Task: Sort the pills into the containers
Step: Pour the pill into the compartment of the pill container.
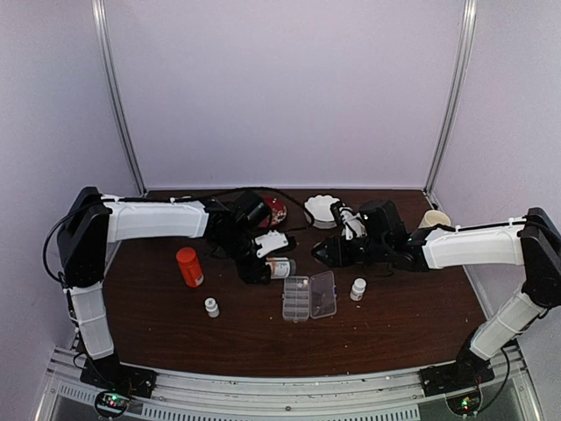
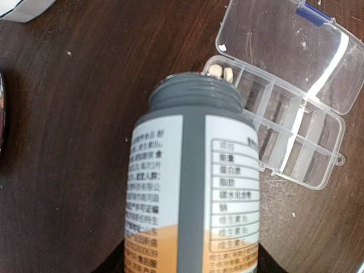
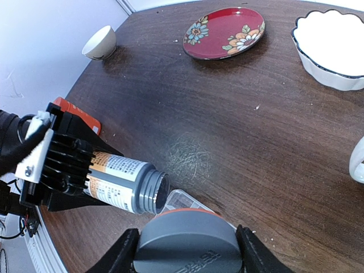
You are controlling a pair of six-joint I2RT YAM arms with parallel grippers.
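Observation:
My left gripper point(image 1: 260, 263) is shut on an uncapped grey bottle with an orange label point(image 2: 193, 187). It holds the bottle tilted, its mouth over a corner cell of the clear pill box point(image 2: 296, 142). Two pale pills point(image 2: 221, 72) lie in that cell. The box's hinged lid point(image 2: 284, 51) lies open and flat. The box also shows in the top view point(image 1: 298, 300). My right gripper point(image 3: 187, 250) is shut on the bottle's grey cap point(image 3: 187, 242), just right of the bottle mouth point(image 3: 156, 193) and above the box.
An orange-red bottle point(image 1: 188, 266) stands left of the box. Small white bottles stand at the front left point(image 1: 211, 307) and to the right point(image 1: 358, 288). A red flowered plate point(image 3: 223, 33), a white dish point(image 3: 333, 48) and a small cup point(image 3: 99, 42) sit further back.

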